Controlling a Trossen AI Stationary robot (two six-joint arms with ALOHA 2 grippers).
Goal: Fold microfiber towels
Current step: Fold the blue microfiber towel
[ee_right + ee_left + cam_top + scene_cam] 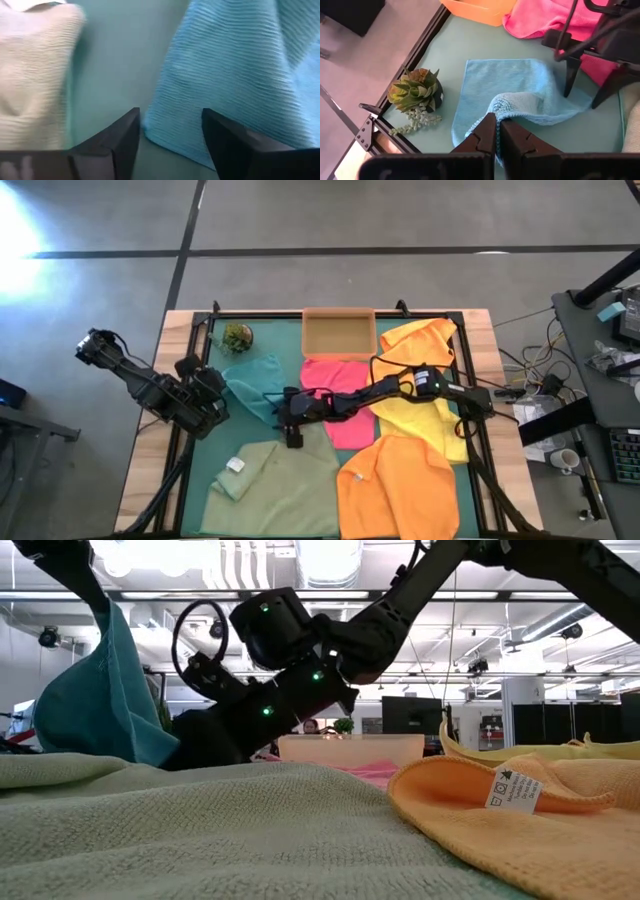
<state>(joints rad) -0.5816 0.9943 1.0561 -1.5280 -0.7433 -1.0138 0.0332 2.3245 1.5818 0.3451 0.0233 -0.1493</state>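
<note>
The green-matted surface (285, 475) is crowded with cloths. Nearest the front edge lie the pale sage green microfiber towel (270, 485) and the big orange microfiber towel (400, 485), both loose and unfolded. Beyond them sits the soft teal microfiber towel (510, 95), the one in hand. The left tool (497, 137) is pressed together on one of its corners, and the low view shows that corner lifted high, so the cloth hangs down from it to the mat. The right tool (170, 140) stands spread, holding nothing; its dark fingers (115, 140) straddle the free low edge of the teal cloth, which lies straight ahead of them, just at the tips. The right arm reaches in across the hot pink microfiber towel (335, 375), so the teal cloth lies between the two tools. The next pinch, I judge, falls to the right tool, since that edge is already in its gap. Farther back lie the yellow microfiber towel (430, 415), a second orange towel (415, 340), the shallow orange plastic tray (338, 333) and a small potted succulent (415, 92).
</note>
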